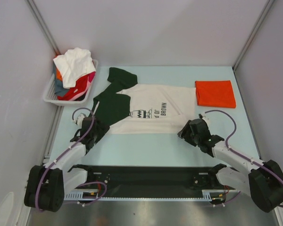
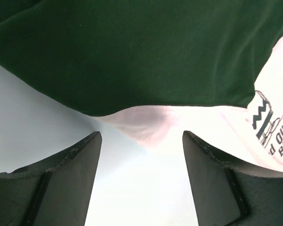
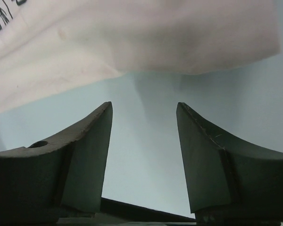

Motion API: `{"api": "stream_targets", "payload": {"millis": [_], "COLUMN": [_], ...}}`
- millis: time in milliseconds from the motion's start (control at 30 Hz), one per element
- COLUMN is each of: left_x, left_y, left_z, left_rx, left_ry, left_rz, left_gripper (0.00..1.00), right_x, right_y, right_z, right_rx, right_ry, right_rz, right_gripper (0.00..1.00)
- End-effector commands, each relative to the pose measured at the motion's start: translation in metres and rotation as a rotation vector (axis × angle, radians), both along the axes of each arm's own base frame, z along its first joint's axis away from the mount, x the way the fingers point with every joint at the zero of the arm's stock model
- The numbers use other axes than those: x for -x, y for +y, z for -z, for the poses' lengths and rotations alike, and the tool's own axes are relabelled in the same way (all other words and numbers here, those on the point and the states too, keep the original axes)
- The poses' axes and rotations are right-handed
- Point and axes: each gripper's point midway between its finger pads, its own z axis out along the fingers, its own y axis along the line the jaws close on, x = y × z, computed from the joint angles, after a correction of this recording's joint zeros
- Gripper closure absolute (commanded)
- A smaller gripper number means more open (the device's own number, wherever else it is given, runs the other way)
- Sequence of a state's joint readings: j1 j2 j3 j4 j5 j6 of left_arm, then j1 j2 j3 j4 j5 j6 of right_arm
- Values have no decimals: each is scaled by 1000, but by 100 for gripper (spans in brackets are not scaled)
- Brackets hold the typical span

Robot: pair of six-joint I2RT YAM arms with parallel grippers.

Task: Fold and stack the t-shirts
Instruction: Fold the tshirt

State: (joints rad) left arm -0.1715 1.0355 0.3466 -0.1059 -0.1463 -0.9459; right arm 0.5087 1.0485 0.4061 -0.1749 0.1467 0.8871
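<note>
Black fingers of the left gripper (image 2: 141,134) stand wide and empty just short of the green shoulder (image 2: 132,47) of the cream cloth t-shirt (image 1: 155,110) with dark chest print, lying mid-table with its near side folded over part of the print; the right gripper (image 3: 144,104), likewise spread and empty, faces its near hem corner, likely to pinch that long edge for folding. Past its hem lies a folded orange-red t-shirt (image 1: 215,93), past its sleeve a white slotted plastic basket (image 1: 48,96) of unfolded shirts (image 1: 75,70); bare pale-blue tabletop (image 1: 146,146) on its near side leaves room.
</note>
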Motion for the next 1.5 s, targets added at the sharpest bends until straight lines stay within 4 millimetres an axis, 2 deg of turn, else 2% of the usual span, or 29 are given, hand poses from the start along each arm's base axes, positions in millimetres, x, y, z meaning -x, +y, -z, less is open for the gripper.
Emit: {"api": "stream_targets", "payload": {"millis": [0,100,167,333,433,533,567,600,733,800,900,1000,1033,1100,1233,1267,1433,1467], "left_x": [-12,-12,-10,-15,-15,-16,-17,-17,-17,-17,-18,-21,-22,-20,-14,-4,13,22], "left_y": [4,14,18,29,33,34,35,42,49,52,54,53,51,51,55,58,62,63], "left_z": [-12,-6,-2,2,7,8,8,8,9,11,14,15,15,13,2,0,-15,-11], "left_rx": [44,53,60,83,107,116,115,115,106,99,100,111,115,112,89,70,52,47], "left_ry": [-80,-72,-63,-81,-71,-78,-78,-80,-84,-78,-72,-63,-59,-52,-58,-33,-50,-24], "left_rz": [-62,-99,-116,-168,-189,-200,-204,-232,-266,-281,-295,-296,-292,-286,-293,-301,-322,-331], "left_gripper": [24,25,25,28,31,32,36,37,42,45,51,75,90,100,100,100,100,100], "right_x": [-21,-29,-37,-49,-53,-54,-55,-54,-55,-54,-55,-53,-53,-48,-34,-26,6,16], "right_y": [-15,-30,-35,-42,-46,-48,-50,-51,-51,-51,-49,-49,-49,-52,-55,-57,-68,-70], "right_z": [-15,-12,-15,-7,-4,-5,-7,-7,-8,-8,-10,-10,-12,-11,-14,-14,-9,-7], "right_rx": [-19,-21,-36,-24,-18,-16,-15,-11,-3,0,-4,-4,-8,1,3,3,29,21], "right_ry": [-98,-93,-110,-90,-82,-93,-100,-102,-112,-115,-121,-118,-124,-109,-98,-85,-22,11], "right_rz": [162,254,285,326,342,353,359,361,351,340,328,324,328,334,354,365,423,443], "right_gripper": [39,41,44,53,60,73,81,82,89,97,100,100,100,100,100,100,100,100]}}
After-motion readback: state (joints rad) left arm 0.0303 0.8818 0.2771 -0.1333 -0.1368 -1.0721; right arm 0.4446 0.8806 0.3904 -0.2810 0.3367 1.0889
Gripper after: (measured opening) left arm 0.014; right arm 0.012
